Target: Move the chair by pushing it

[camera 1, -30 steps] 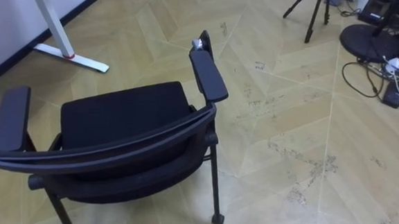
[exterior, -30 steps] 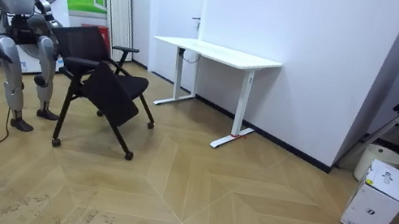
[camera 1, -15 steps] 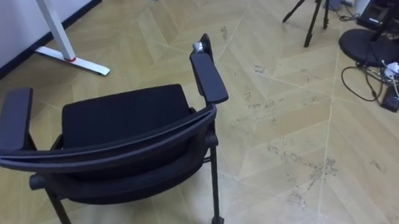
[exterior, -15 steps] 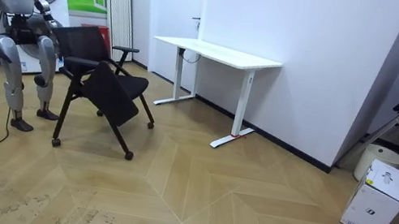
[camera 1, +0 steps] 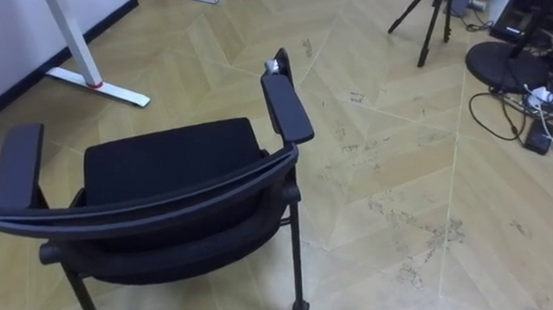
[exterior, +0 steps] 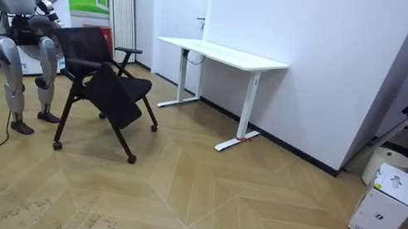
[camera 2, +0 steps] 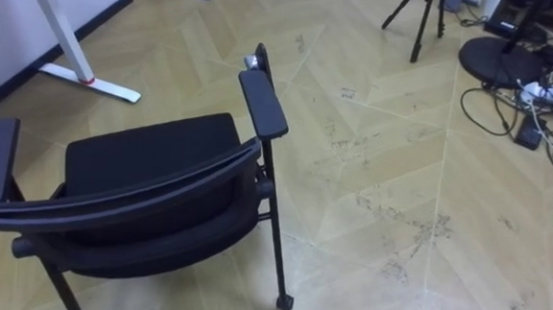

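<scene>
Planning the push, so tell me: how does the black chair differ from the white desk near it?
The chair is black and padded; the desk is white with a flat top. The chair's leg ends in a caster; the desk's leg ends in a flat foot bar. The chair stands right before the robot; the desk stands against the wall. Both rest on the wooden floor.

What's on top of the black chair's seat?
Nothing lies on the part of the chair seat that shows. The curved backrest covers the seat's rear edge, so that strip is hidden.
</scene>
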Motion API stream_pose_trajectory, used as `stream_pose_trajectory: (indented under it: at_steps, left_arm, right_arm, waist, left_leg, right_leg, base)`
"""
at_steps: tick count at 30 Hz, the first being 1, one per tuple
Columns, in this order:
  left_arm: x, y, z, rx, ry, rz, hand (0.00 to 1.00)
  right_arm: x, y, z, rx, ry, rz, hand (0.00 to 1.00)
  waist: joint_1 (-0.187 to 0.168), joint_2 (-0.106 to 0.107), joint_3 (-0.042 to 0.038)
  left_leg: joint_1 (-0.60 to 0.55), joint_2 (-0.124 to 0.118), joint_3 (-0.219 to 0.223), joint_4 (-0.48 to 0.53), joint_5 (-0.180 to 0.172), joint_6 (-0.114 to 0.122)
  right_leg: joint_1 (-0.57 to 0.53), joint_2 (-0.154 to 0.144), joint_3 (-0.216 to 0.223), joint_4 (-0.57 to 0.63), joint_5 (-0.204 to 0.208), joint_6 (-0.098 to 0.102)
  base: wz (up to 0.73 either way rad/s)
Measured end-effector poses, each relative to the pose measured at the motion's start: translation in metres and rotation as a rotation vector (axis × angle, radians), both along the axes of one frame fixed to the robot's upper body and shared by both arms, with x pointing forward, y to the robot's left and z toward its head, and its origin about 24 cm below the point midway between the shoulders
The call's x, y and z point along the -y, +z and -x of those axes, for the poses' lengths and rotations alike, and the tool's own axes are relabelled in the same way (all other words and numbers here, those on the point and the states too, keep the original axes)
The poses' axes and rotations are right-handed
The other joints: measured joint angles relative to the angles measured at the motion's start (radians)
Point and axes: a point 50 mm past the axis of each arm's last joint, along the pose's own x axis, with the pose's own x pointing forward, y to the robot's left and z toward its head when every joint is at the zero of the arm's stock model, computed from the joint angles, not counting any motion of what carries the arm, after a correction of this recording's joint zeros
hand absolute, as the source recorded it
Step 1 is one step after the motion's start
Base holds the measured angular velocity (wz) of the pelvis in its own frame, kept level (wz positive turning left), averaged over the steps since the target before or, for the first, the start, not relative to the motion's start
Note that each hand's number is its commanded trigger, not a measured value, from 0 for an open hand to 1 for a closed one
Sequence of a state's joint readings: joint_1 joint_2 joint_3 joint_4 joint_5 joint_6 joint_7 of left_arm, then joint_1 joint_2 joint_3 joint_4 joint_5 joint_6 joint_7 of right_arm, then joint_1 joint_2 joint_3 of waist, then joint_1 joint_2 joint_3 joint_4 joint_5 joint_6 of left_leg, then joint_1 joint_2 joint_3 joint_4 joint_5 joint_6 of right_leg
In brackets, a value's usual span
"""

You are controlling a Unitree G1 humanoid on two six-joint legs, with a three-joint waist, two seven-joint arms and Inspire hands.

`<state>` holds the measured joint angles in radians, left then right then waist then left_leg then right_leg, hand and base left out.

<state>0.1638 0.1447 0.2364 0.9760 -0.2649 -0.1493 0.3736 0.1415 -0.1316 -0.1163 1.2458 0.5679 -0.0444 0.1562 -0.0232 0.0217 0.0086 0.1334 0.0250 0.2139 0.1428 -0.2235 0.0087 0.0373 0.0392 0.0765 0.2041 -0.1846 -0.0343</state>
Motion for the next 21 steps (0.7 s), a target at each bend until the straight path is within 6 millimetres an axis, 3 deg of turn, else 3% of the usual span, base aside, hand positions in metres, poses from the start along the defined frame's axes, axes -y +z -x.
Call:
stream_pose_trajectory:
  at_steps: [8, 11, 14, 17, 21]
  left_arm:
    - [-0.015, 0.022, -0.026, 0.084, -0.056, -0.168, 0.00]
    - [-0.018, 0.041, -0.049, 0.182, -0.092, -0.238, 0.00]
    - [-0.017, 0.061, -0.069, 0.240, -0.208, -0.373, 0.00]
    - [-0.014, 0.067, -0.080, 0.246, -0.283, -0.453, 0.00]
    - [-0.013, 0.077, -0.085, 0.228, -0.349, -0.548, 0.00]
  right_arm:
    - [0.006, 0.001, 0.002, 0.008, -0.057, 0.010, 0.00]
    - [0.006, 0.001, 0.002, 0.007, -0.059, 0.009, 0.00]
    - [0.006, 0.002, -0.003, 0.022, -0.060, 0.012, 0.00]
    - [0.006, 0.002, -0.003, 0.022, -0.058, 0.012, 0.00]
    - [0.006, 0.001, 0.000, 0.015, -0.069, 0.009, 0.00]
  waist:
    - [0.001, 0.007, -0.0023]
    - [0.003, 0.010, -0.0013]
    - [0.000, 0.019, -0.0070]
    - [0.000, 0.028, -0.0101]
    - [0.003, 0.022, -0.0046]
  left_leg:
    - [0.002, 0.000, 0.002, 0.000, 0.000, 0.000]
    - [0.002, 0.000, 0.001, 0.000, 0.000, 0.000]
    - [0.001, -0.001, -0.003, 0.000, -0.002, 0.001]
    - [0.002, 0.000, -0.004, 0.001, -0.002, 0.001]
    - [-0.004, 0.000, -0.012, 0.004, -0.002, 0.001]
  right_leg:
    - [0.001, 0.000, 0.001, 0.002, 0.000, 0.000]
    - [-0.002, 0.001, -0.001, 0.001, 0.000, 0.000]
    - [-0.001, 0.000, -0.003, 0.002, 0.000, 0.001]
    - [-0.001, 0.000, -0.002, 0.002, 0.000, 0.000]
    - [-0.003, -0.001, -0.010, 0.000, 0.000, 0.000]
  base:
    - [-0.01]
    - [0.00]
    - [0.00]
    - [0.00]
    - [0.05]
